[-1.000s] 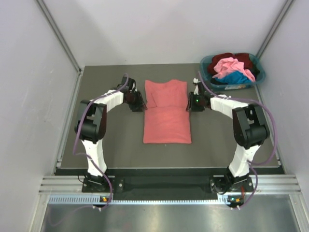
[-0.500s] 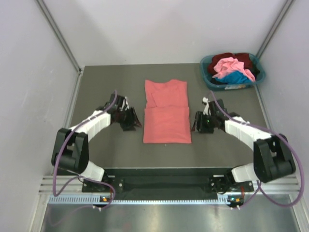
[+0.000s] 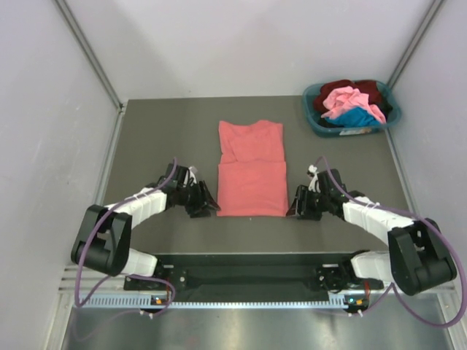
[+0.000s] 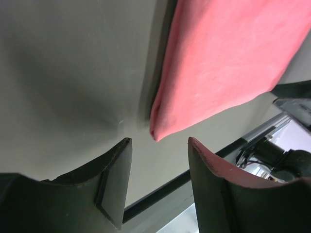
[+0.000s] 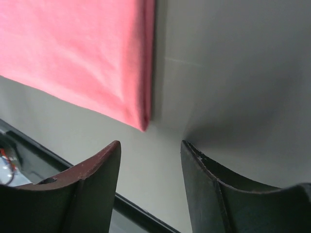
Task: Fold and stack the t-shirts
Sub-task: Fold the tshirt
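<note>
Left end effector (image 3: 207,207), right end effector (image 3: 296,208) both agape; basket (image 3: 357,130) holds t-shirts (image 3: 347,99)

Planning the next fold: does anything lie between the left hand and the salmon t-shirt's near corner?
Nothing. The left wrist view shows only bare table between the open left hand and the corner of the salmon t-shirt.

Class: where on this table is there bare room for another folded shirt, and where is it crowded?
Free: table between red shirt and left wall; strip between shirt and basket. Crowded: the shirt's near corners, beside the left gripper and right gripper.
</note>
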`<state>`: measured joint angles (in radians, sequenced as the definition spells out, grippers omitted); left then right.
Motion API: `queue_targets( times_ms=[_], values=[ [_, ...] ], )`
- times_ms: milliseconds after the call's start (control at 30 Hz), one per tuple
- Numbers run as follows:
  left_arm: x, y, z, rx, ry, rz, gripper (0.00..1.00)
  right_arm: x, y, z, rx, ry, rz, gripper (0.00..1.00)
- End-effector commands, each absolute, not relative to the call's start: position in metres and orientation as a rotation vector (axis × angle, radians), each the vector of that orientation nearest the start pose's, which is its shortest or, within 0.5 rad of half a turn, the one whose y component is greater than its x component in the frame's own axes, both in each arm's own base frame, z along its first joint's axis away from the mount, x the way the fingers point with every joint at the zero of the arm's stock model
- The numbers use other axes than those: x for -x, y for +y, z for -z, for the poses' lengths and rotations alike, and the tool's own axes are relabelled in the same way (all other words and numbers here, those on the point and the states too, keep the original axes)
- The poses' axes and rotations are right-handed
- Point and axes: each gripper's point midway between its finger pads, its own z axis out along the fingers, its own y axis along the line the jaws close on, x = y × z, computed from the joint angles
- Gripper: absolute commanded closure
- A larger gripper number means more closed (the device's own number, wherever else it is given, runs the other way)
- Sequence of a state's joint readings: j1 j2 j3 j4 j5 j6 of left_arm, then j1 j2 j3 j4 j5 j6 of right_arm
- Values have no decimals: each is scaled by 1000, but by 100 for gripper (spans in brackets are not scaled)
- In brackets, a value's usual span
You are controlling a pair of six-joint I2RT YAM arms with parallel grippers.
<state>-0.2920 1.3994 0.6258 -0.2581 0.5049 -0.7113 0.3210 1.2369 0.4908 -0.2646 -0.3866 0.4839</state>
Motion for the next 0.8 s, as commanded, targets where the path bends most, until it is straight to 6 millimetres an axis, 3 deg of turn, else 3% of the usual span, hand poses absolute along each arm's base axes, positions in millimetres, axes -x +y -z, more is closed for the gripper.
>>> queue_targets(
  times_ms=[0, 300, 600, 667, 767],
  values=[
    [-231, -191, -38, 387, 2715, 1004, 46, -208, 168, -20, -61, 2659, -821, 47],
    [-224, -187, -22, 420, 2762, 966, 51, -206, 169, -11, -58, 2680, -756, 58],
    [-217, -186, -5, 438, 2810, 934, 53, -202, 175, -4, -2, 2713, -700, 59],
    [-218, -185, -5, 437, 2807, 926, 57, -201, 173, -2, -9, 2719, -657, 62],
    [-218, -184, -4, 431, 2813, 915, 72, -199, 167, -1, -17, 2726, -610, 71]
  ],
)
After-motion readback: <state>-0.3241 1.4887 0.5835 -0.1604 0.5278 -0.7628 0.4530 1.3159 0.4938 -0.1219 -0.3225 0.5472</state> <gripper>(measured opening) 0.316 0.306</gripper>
